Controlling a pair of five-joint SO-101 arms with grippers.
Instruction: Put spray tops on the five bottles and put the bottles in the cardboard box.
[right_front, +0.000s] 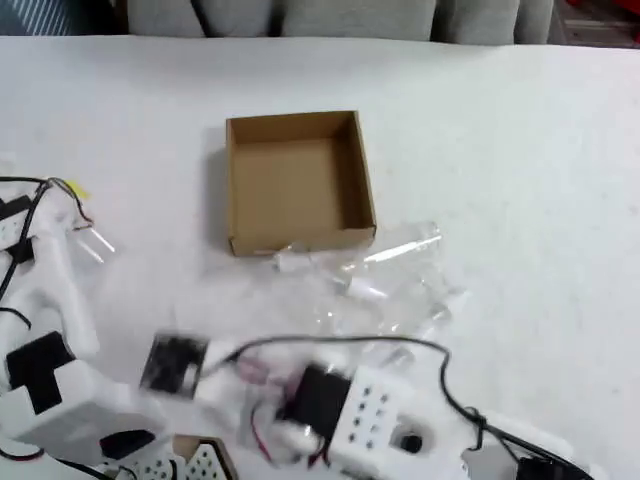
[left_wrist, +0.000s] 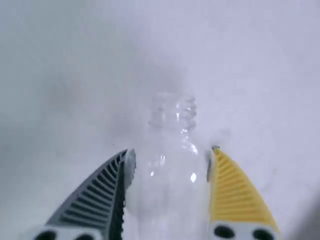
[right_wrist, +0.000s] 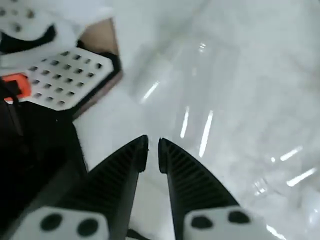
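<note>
My left gripper (left_wrist: 170, 165) is shut on a clear bottle (left_wrist: 172, 150), its grey and yellow fingers pressing the bottle's sides. The threaded neck (left_wrist: 172, 112) is bare and points away from the wrist. In the high view this gripper (right_front: 80, 222) and its bottle (right_front: 97, 242) are at the table's left. My right gripper (right_wrist: 152, 150) is shut with nothing between its fingers, just short of clear bottles (right_wrist: 210, 100) lying on the table. The open cardboard box (right_front: 298, 180) stands at the table's middle and holds nothing. A loose pile of clear bottles and spray tops (right_front: 375, 275) lies right in front of it.
The right arm (right_front: 350, 400) stretches along the table's front edge with its cable looping over it. The left arm's white body (right_front: 50, 340) fills the front left corner. Bare white tabletop (right_front: 520, 150) lies to the right of and behind the box.
</note>
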